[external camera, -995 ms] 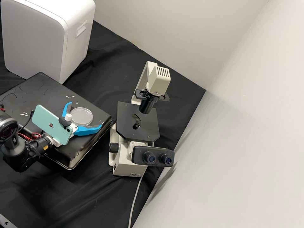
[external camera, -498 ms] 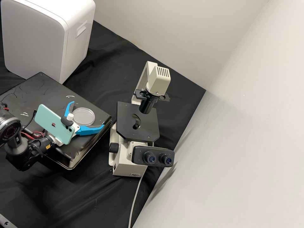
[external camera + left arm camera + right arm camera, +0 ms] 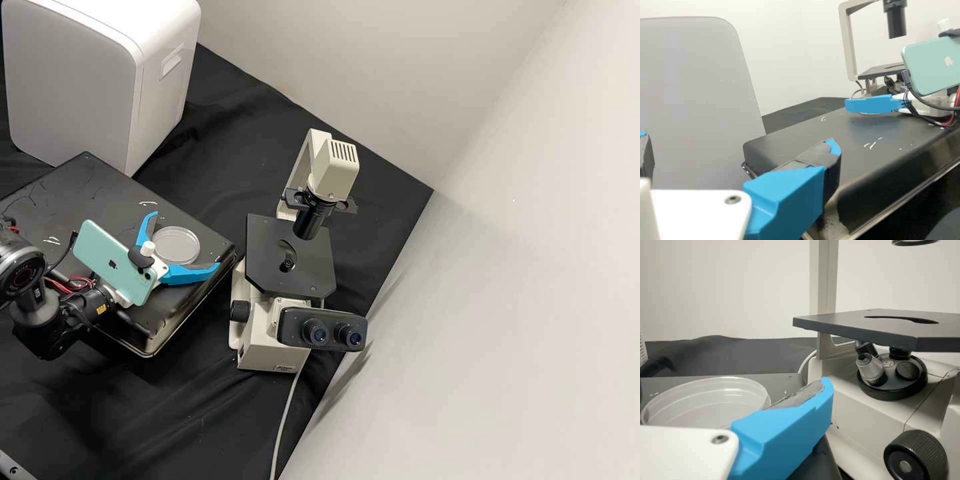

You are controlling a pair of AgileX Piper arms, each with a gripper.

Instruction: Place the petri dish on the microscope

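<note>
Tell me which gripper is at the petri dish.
The right gripper: its open jaws flank the petri dish on the black case. The left gripper sits apart at the case's corner.

Clear petri dish, cream microscope

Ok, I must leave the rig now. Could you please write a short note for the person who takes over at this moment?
Right hand: open, one finger on each side of the petri dish, not closed on it.
Left hand: open, holding nothing, near a corner of the black case.
Petri dish: lies flat on the black case, beside the microscope.
Done: right hand is placed around the dish.
Left: close on the dish, lift it, carry it to the stage, set it down there and let go.
</note>
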